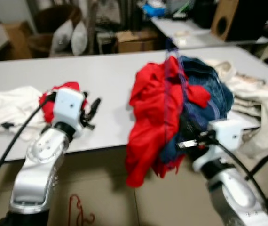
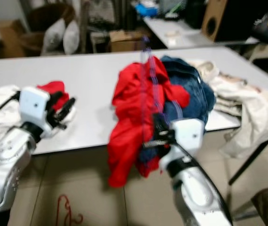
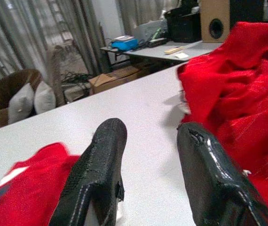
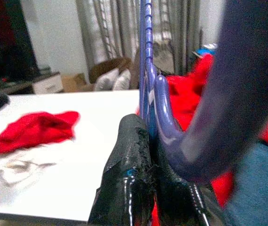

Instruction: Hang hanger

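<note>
Left eye view shows the right gripper (image 1: pixel 186 142) at the desk's (image 1: pixel 110 84) near edge, raised against a red garment (image 1: pixel 150 122) that hangs over that edge, with blue jeans (image 1: pixel 209 94) heaped behind it; a thin blue hanger (image 1: pixel 168 84) rises in front of the cloth. The left gripper (image 1: pixel 92 113) hovers over the near left edge beside a small red cloth (image 1: pixel 54 99) and white cloth (image 1: pixel 9 108). Left wrist view shows its two black fingers (image 3: pixel 98 174) spread apart over bare desk. Right wrist view shows the fingers (image 4: pixel 127 183) pressed together on the blue hanger's bar (image 4: pixel 145 89).
</note>
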Motion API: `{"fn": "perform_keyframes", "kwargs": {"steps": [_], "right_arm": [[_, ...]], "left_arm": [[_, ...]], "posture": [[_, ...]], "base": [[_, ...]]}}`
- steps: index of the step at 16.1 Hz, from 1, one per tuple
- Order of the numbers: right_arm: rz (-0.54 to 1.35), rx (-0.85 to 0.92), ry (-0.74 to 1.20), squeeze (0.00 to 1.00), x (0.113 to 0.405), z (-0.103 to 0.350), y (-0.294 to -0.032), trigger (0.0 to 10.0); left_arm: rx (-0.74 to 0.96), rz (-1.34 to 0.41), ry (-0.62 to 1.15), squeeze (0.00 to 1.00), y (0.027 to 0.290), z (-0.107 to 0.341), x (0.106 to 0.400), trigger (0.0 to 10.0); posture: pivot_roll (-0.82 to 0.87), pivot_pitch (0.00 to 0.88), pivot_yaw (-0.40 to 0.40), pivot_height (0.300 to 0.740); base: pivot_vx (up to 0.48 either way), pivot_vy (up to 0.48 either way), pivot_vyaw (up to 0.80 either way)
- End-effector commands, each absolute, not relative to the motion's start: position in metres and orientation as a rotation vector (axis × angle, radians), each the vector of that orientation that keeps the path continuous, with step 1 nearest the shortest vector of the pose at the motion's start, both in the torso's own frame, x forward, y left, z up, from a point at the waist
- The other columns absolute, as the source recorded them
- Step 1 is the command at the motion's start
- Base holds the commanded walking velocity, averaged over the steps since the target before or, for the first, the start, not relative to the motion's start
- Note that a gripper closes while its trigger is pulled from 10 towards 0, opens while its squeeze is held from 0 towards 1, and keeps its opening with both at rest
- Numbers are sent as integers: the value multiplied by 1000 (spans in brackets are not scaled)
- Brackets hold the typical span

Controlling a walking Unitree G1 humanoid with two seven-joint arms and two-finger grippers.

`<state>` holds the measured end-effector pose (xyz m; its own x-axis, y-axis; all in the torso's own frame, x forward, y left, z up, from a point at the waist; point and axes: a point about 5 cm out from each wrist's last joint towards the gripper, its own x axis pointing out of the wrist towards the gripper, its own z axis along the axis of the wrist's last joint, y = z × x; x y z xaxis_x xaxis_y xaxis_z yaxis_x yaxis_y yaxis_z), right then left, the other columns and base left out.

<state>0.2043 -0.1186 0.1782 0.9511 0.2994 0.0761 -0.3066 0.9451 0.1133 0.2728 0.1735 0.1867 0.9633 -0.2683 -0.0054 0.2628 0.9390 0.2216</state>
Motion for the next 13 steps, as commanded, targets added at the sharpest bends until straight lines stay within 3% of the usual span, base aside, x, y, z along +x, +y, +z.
{"fn": "perform_keyframes", "kwargs": {"steps": [1,3,7,13], "right_arm": [[292,108,-60,0,205,178,-124,10000],[301,95,-63,0,205,178,-123,10000],[317,67,-25,0,207,173,-125,10000],[258,11,61,0,215,156,-139,10000]], "left_arm": [[227,-280,-34,0,168,190,273,10000],[230,-272,-52,0,168,192,272,10000],[243,-238,-35,0,169,188,269,10000],[212,-217,-1,0,169,183,268,10000]], "posture": [[8,0,48,740],[7,0,45,740],[17,0,19,740],[29,0,10,740]], "base": [[0,480,0],[0,240,0],[0,-480,0],[0,0,0]]}}
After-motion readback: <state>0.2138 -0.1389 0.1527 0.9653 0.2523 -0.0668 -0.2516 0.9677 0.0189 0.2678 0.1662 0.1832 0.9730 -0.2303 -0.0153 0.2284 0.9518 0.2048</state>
